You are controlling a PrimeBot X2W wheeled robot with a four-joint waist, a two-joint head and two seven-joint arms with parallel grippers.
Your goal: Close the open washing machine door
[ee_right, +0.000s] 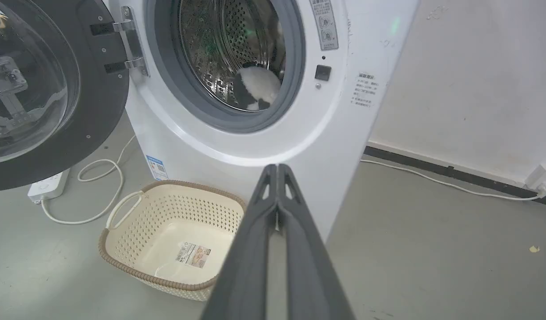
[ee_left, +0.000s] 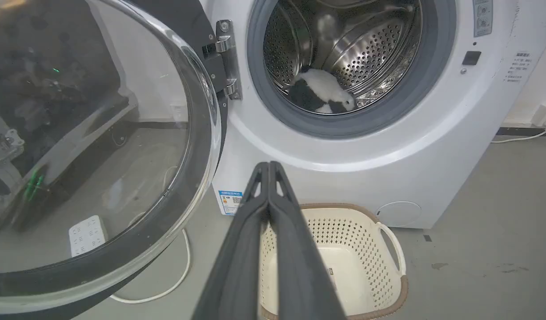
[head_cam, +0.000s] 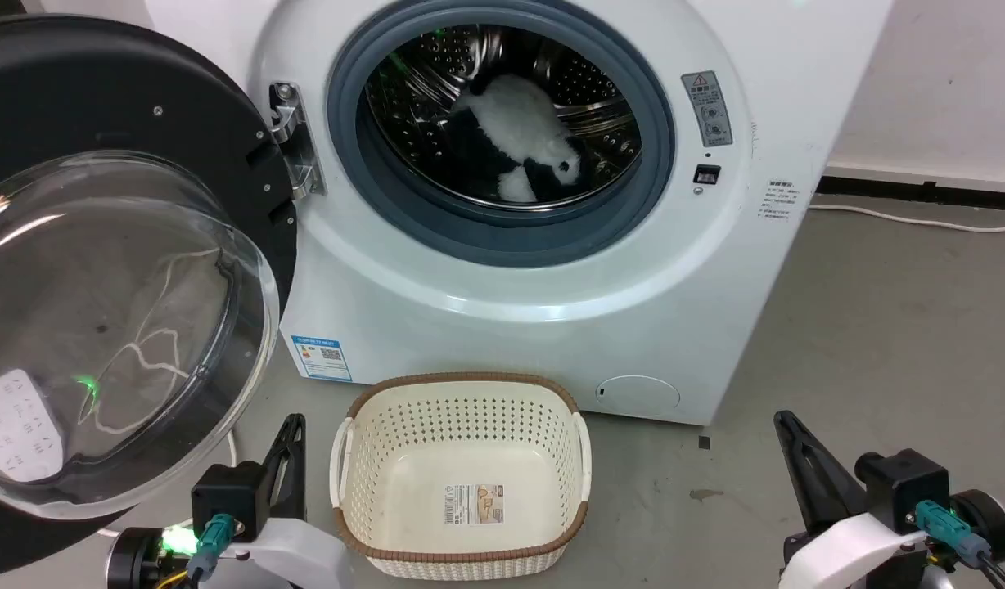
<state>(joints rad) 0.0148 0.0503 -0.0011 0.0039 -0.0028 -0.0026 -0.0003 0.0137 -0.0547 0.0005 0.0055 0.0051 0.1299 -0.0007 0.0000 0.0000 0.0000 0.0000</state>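
Observation:
The washing machine [head_cam: 552, 311] is a white front loader whose steel drum holds a black and white plush toy [head_cam: 519, 143]. Its washing machine door [head_cam: 118, 270] stands swung wide open on the left, with a black rim and a bulging clear glass bowl, hung on a metal hinge [head_cam: 294, 139]. The door [ee_left: 99, 146] also fills the left of the left wrist view, and its rim [ee_right: 99, 98] sits at the upper left of the right wrist view. My left gripper [head_cam: 294, 421] is shut and empty, low beside the door's lower edge. My right gripper [head_cam: 785, 419] is shut and empty at the lower right.
A cream perforated basket [head_cam: 461, 536] with a brown rim stands empty on the floor before the washer, between my grippers. A white power strip [ee_right: 48, 186] and its looping cable [ee_right: 104, 178] lie under the door. Another cable [head_cam: 903, 217] runs along the wall at right.

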